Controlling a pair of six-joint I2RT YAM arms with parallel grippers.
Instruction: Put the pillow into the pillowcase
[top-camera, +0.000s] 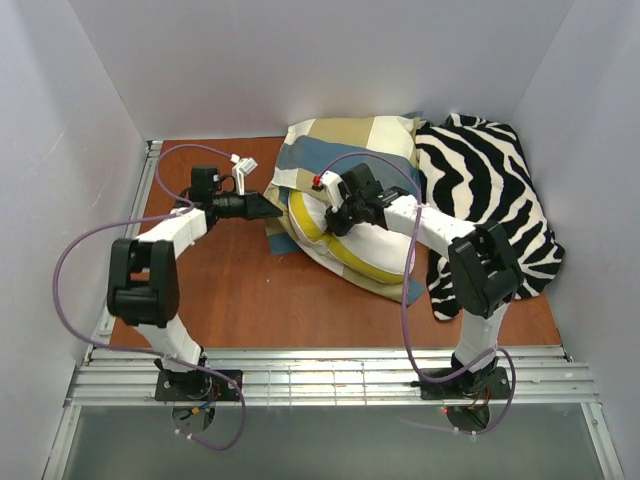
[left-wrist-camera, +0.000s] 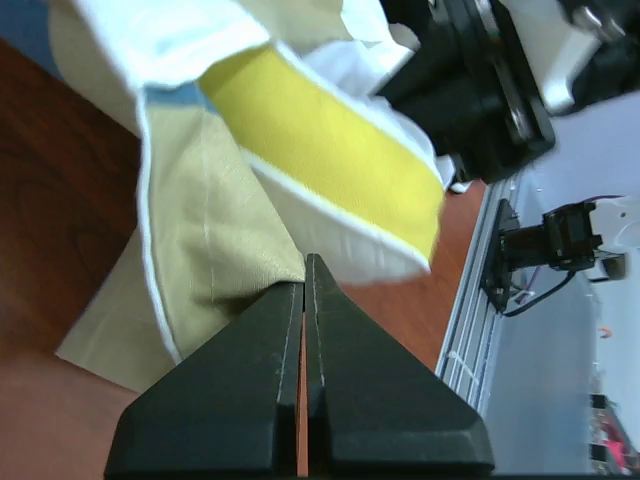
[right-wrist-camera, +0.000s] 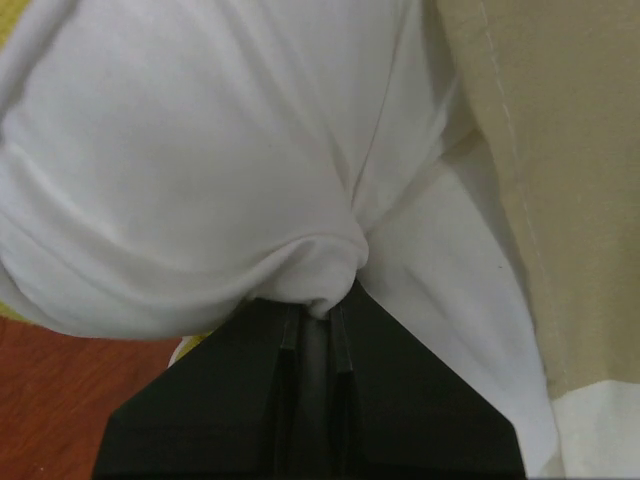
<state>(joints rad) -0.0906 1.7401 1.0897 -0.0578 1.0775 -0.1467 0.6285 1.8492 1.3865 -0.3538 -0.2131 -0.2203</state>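
Observation:
The pillow (top-camera: 352, 248), white with a yellow band, lies in the middle of the table, partly on the checked blue, tan and cream pillowcase (top-camera: 340, 138). My left gripper (top-camera: 272, 207) is shut, its tips pinching the pillowcase's tan edge (left-wrist-camera: 210, 230) just under the pillow's yellow band (left-wrist-camera: 330, 150). In the left wrist view the left gripper (left-wrist-camera: 305, 260) shows its jaws pressed together. On top of the pillow, my right gripper (top-camera: 336, 222) is shut on a bunched fold of the white pillow cover (right-wrist-camera: 200, 150). That fold sits between the right gripper's (right-wrist-camera: 325, 305) tips, with tan pillowcase cloth (right-wrist-camera: 560, 150) to the right.
A black-and-white zebra-striped cloth (top-camera: 490, 190) lies at the right, under the right arm and touching the pillowcase. White walls enclose the brown table (top-camera: 230, 290) on three sides. A metal rail (top-camera: 330, 378) runs along the near edge.

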